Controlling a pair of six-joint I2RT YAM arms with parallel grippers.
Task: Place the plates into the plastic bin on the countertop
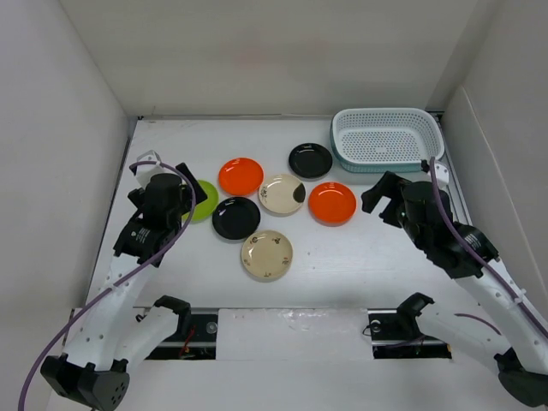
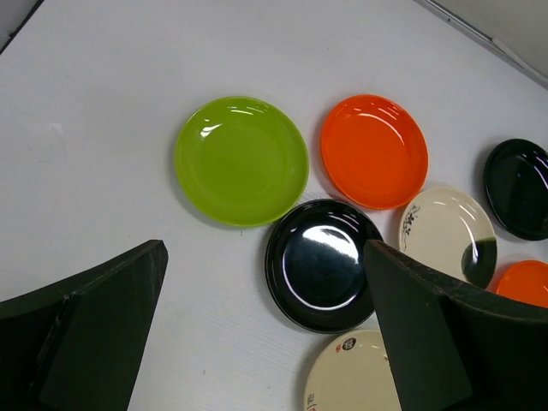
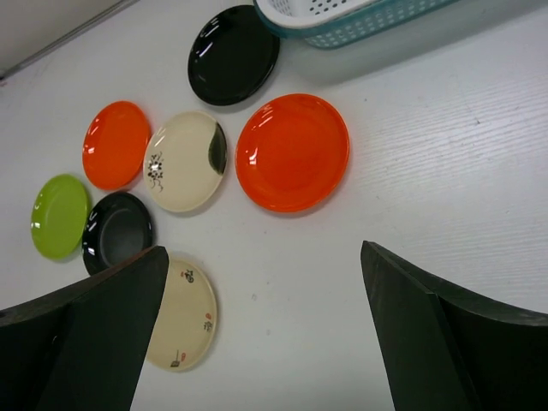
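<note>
Looking down, I see all seven plates [image 1: 266,254] lie on the countertop [image 1: 342,257], left of the bin [image 1: 387,139] and in front of it, none inside. Left gripper [image 2: 265,253] and right gripper [image 3: 264,250] hang wide and empty, I think so each can straddle a rim.
</note>
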